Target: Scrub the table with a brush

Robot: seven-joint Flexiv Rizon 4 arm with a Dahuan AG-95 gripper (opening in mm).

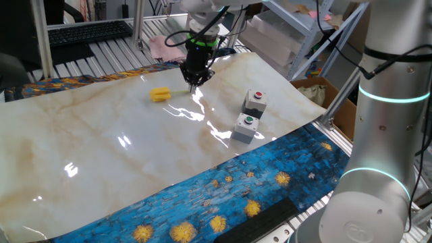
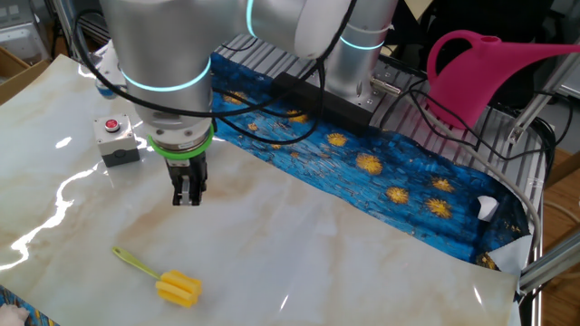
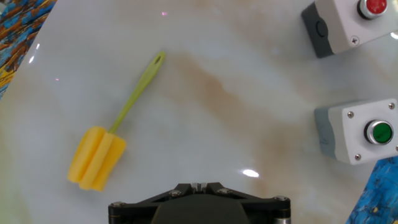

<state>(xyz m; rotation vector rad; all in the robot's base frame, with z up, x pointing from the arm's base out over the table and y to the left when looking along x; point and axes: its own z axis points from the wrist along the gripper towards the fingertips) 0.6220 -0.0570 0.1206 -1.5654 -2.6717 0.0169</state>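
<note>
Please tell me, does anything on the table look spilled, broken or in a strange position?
Nothing looks spilled or broken. The brush lies flat on the table, apart from the gripper, which holds nothing. Faint tan streaks cross the slab; whether they are dirt or marble veins cannot be told. Two button boxes stand at one side.

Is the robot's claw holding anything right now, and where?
Nothing. The gripper hangs above the table, and the brush lies apart from it, untouched.

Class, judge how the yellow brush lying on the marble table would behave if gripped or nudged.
The brush looks light, so it would probably slide on the glossy table. Its ribbed head seems spongy and may squash. The thin handle would likely flex; lying flat, it should not tip.
</note>
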